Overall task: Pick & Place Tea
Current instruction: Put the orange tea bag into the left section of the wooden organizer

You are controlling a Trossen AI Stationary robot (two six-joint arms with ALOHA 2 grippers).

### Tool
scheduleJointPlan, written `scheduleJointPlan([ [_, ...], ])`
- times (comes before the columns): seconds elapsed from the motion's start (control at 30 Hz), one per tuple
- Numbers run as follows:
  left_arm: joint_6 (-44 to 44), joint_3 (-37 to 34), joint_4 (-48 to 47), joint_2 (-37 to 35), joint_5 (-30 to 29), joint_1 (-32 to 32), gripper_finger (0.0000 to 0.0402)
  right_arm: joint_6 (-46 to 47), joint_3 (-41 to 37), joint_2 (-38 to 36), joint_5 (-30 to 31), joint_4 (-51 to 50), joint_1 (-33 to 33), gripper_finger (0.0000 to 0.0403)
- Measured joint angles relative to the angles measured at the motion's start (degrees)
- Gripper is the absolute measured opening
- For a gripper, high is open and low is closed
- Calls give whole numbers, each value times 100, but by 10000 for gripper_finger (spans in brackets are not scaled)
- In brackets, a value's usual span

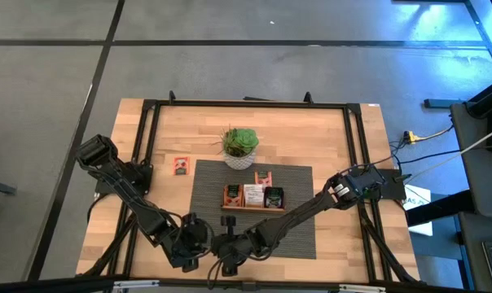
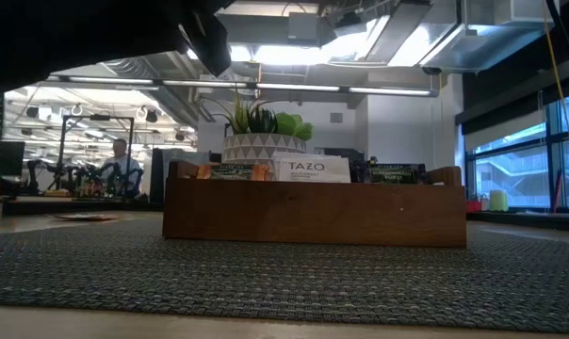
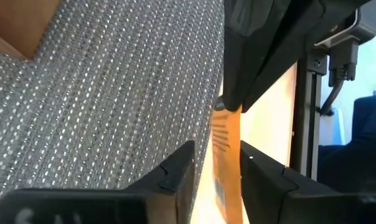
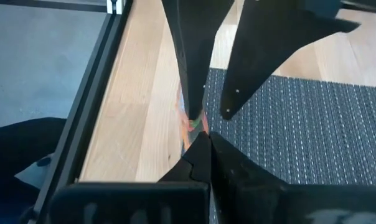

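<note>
An orange tea sachet hangs in the air between my two grippers, over the mat's near left corner. My right gripper is shut on it. My left gripper is open, with one finger on either side of the sachet's free end. The wooden tray stands on the grey mat with several sachets upright in it. One orange-red sachet lies flat on the bare wood left of the mat. Another sachet lies just beyond the tray. My right gripper pinches the orange sachet by one end between its two fingertips, coming from the table's right. The sachet is lifted clear and stands on edge. Its free end reaches out between the left gripper's fingers.
A white patterned pot with a green plant stands at the mat's far edge, behind the tray. Black frame rails run along the table's left, right and far sides. A person sits far off in the room.
</note>
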Motion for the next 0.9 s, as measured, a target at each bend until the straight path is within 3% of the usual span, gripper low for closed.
scheduleJointPlan([
  [0.33, 96, -2, -17, 0, 186, -1, 14, -161, 0, 0, 2, 96, -45, 1],
  [0.47, 162, -4, -17, 0, 154, -17, 5, -205, 0, 0, -2, 120, -63, 17],
  [0.63, 290, -4, -14, 2, 91, -75, 4, -280, 0, -9, -362, 88, -147, 68],
  [0.73, 545, -7, 16, 2, -242, -285, 4, -11, 0, -125, -775, -248, -209, 116],
  [0.9, 480, -25, 183, -7, -1268, -659, 4, 296, 2, -501, -330, -1382, -176, 181],
])
